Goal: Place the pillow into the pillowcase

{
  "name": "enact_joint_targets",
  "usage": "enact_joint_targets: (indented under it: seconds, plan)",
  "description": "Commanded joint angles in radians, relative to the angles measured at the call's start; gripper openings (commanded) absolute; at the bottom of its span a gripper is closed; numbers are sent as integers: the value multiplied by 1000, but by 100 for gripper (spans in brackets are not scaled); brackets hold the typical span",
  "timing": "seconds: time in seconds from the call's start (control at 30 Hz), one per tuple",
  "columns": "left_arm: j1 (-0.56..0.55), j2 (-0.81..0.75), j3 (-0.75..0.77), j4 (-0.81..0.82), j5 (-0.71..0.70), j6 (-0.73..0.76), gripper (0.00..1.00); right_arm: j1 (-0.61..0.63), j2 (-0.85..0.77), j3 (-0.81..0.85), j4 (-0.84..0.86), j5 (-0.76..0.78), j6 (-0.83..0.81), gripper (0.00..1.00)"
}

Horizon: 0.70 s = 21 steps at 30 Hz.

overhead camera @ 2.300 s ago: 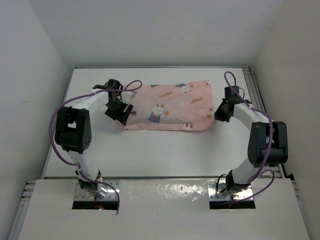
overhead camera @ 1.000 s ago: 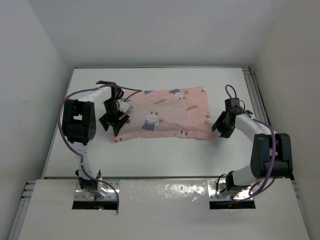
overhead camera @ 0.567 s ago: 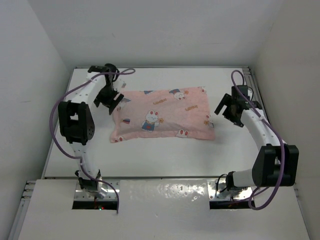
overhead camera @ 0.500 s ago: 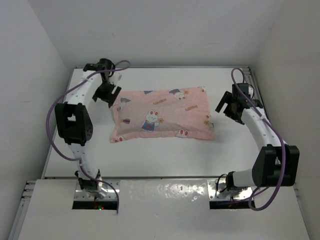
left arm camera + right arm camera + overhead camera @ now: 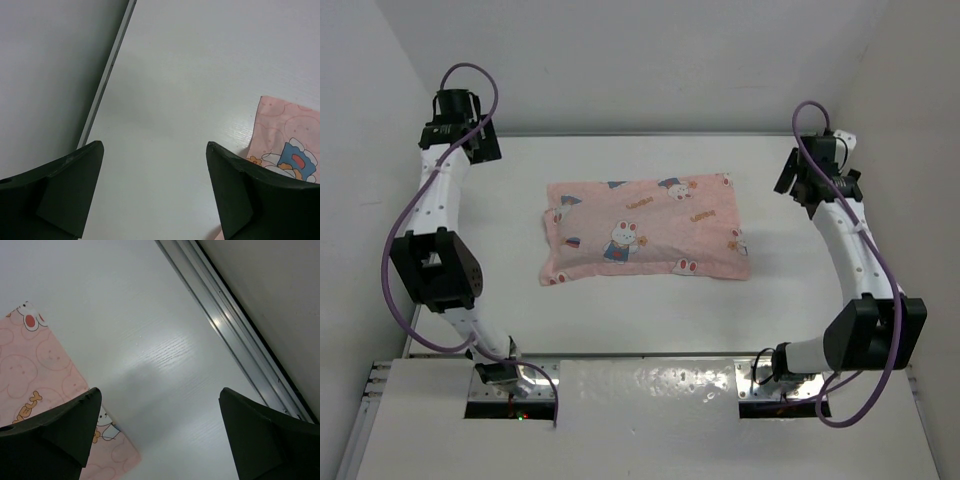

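Pink, thin bunny-print fabric pillowcase [image 5: 645, 232]: we are finding it lying plump mid white surface [image 5: 650, 310]. The olive-brown dotted pillow is not showing and is presumably inside. Left gripper [image 5: 152, 165] and right gripper [image 5: 160, 405] are hovering wide, empty, well apart from it. Risk we are judging: a tug at the open end spilling the pillow out.

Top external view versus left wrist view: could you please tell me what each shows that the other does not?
Only the top external view shows the whole thin light-pink bunny-print fabric pillowcase, lying plump in the middle of the table. It also shows the right tool near the far right corner, well clear of the pillowcase. Only the left wrist view shows the left tool up close, standing wide open with nothing in it. Both show the white table and the pillowcase's far left corner.
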Motion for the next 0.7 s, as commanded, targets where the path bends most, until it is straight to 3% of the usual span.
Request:
enact_joint_targets:
  seconds: [0.0, 0.67]
  plan:
    - [3, -2, -6, 41, 30, -82, 82, -4, 24, 44, -15, 38, -37, 99]
    - [5, -14, -14, 39, 47, -70, 83, -5, -48, -13, 68, -65, -43, 99]
